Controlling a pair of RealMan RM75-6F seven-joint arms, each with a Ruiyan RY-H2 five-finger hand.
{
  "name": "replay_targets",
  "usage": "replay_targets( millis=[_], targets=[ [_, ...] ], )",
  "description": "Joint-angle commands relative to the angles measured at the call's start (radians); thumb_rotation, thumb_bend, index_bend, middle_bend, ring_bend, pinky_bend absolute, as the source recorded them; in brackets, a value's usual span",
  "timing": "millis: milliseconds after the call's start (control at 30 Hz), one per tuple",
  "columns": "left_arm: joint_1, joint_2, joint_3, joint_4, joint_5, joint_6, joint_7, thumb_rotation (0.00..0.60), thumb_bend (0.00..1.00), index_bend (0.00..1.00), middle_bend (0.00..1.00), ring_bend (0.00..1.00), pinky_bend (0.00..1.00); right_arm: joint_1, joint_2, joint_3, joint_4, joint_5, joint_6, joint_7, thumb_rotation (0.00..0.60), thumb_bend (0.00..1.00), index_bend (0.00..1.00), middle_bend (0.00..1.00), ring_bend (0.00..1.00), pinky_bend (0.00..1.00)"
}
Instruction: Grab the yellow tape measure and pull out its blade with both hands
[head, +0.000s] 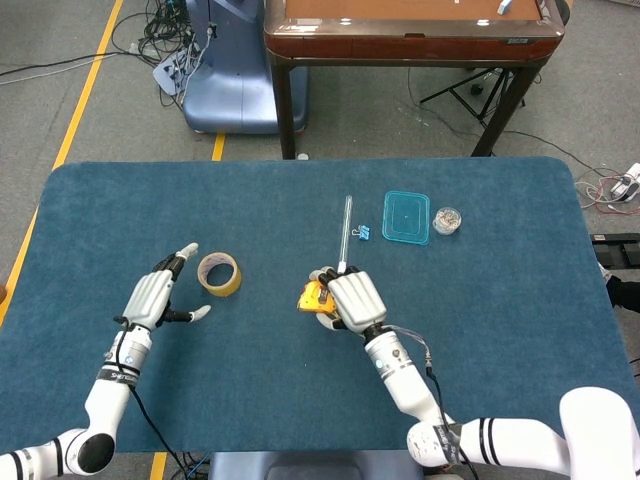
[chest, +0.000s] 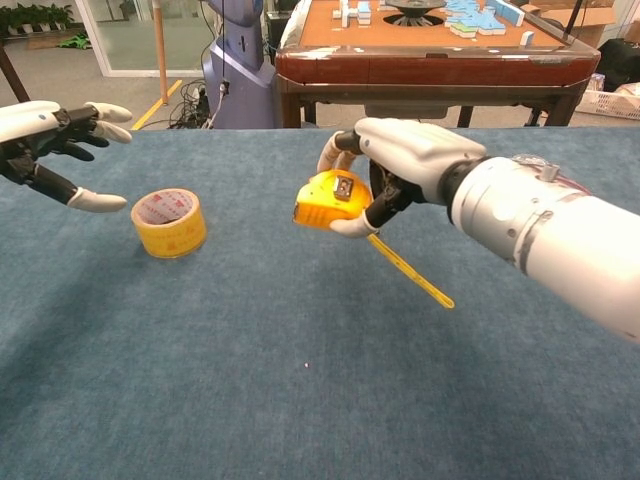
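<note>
Chest view: my right hand (chest: 400, 160) grips the yellow tape measure (chest: 332, 200) above mid-table, its thin blade (chest: 410, 270) trailing toward the near right. The case seems hard and slick; I'd pinch the springy blade's tip. My left hand (chest: 50, 140) hovers spread, holding nothing, far left.

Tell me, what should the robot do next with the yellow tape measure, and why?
Probably bring the left robot hand across toward the blade. The right robot hand already holds the yellow tape measure up, with blade hanging out, while the left is open and empty near the tape roll.
</note>
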Motion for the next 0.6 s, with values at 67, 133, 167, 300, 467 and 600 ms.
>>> replay_targets(
  millis=[67,133,167,300,467,600],
  targets=[
    [-0.018,-0.021,-0.003,0.004,-0.029,-0.004,0.009,0.6,0.17,0.0,0.04,0.01,0.06,0.025,-0.048,0.015,0.036,0.019,0.014,-0.007,0.6,0.78,0.61,0.67,0.56,0.35],
    [-0.025,-0.031,-0.005,0.007,-0.043,-0.008,0.007,0.6,0.17,0.0,0.01,0.0,0.05,0.034,-0.068,0.021,0.048,0.029,0.019,-0.009,0.6,0.78,0.61,0.67,0.56,0.35],
    [-0.031,-0.038,-0.006,0.009,-0.052,-0.011,0.006,0.6,0.17,0.0,0.0,0.0,0.04,0.039,-0.079,0.026,0.054,0.034,0.021,-0.008,0.6,0.78,0.61,0.67,0.56,0.35],
    [-0.049,-0.06,-0.009,0.021,-0.073,-0.023,-0.001,0.6,0.17,0.0,0.0,0.0,0.03,0.055,-0.103,0.036,0.069,0.051,0.02,-0.008,0.6,0.78,0.61,0.67,0.57,0.35],
    [-0.071,-0.096,-0.007,0.036,-0.088,-0.027,0.001,0.6,0.17,0.0,0.0,0.0,0.02,0.077,-0.118,0.048,0.08,0.071,0.017,-0.022,0.6,0.78,0.61,0.67,0.57,0.35],
    [-0.086,-0.123,-0.011,0.045,-0.094,-0.025,-0.003,0.6,0.17,0.0,0.0,0.0,0.0,0.091,-0.128,0.058,0.091,0.082,0.015,-0.025,0.6,0.78,0.61,0.67,0.57,0.35]
  ],
)
